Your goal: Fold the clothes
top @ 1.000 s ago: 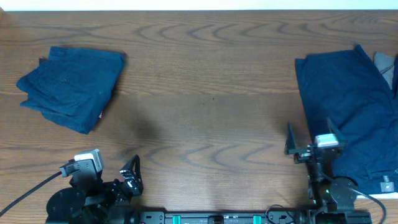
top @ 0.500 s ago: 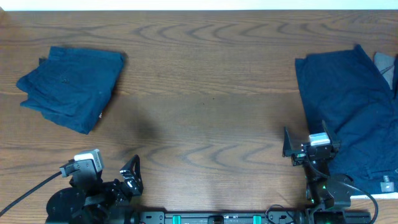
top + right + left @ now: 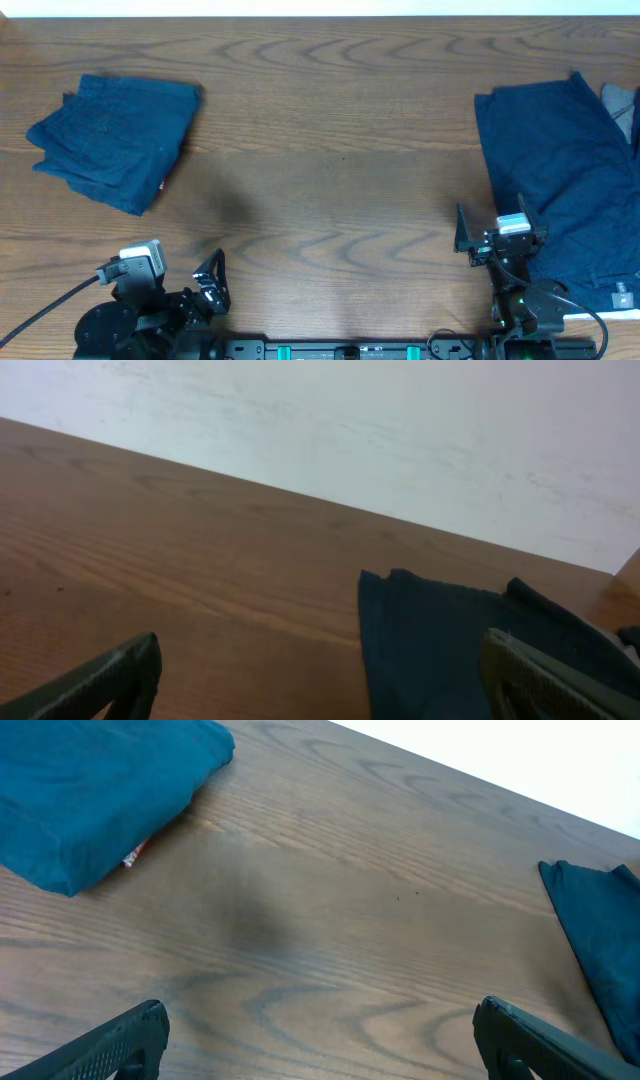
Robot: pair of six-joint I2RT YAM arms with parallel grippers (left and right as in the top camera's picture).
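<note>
A folded navy garment (image 3: 115,140) lies at the table's far left, and it also shows in the left wrist view (image 3: 90,790). A second navy garment (image 3: 560,170) lies spread flat at the right edge, and its far edge shows in the right wrist view (image 3: 450,640). My left gripper (image 3: 208,283) is open and empty near the front left, well short of the folded garment; its fingers (image 3: 110,1045) stand wide apart. My right gripper (image 3: 498,225) is open and empty, hovering at the left edge of the spread garment. No red garment is in view.
A grey piece of cloth (image 3: 620,105) peeks out at the far right edge beside the spread garment. A white label (image 3: 622,295) shows at that garment's front corner. The wooden table (image 3: 330,180) stretches between the two garments. A pale wall (image 3: 400,430) lies beyond the table's back edge.
My right gripper has shifted slightly left and toward the front edge, then held still. The left arm and both garments have not moved.
</note>
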